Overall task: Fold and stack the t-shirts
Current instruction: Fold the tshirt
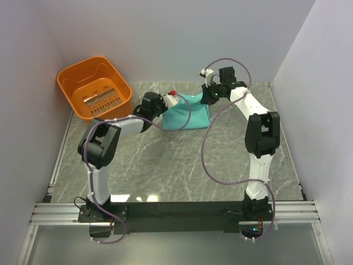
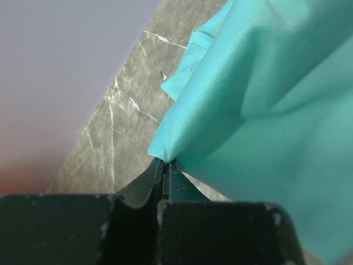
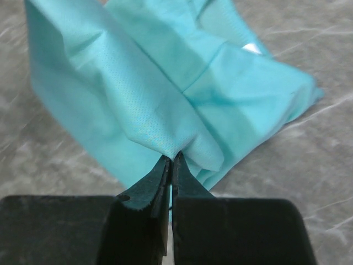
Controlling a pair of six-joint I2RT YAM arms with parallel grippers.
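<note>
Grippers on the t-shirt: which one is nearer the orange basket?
The left gripper, shut on the t-shirt's edge facing the orange basket; the right gripper grips the opposite edge.

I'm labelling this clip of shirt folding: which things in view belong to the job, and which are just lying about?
Job: teal t-shirt; left pincer and right pincer, both shut on its cloth.
Lying about: orange basket, at the far left corner of the table.
</note>
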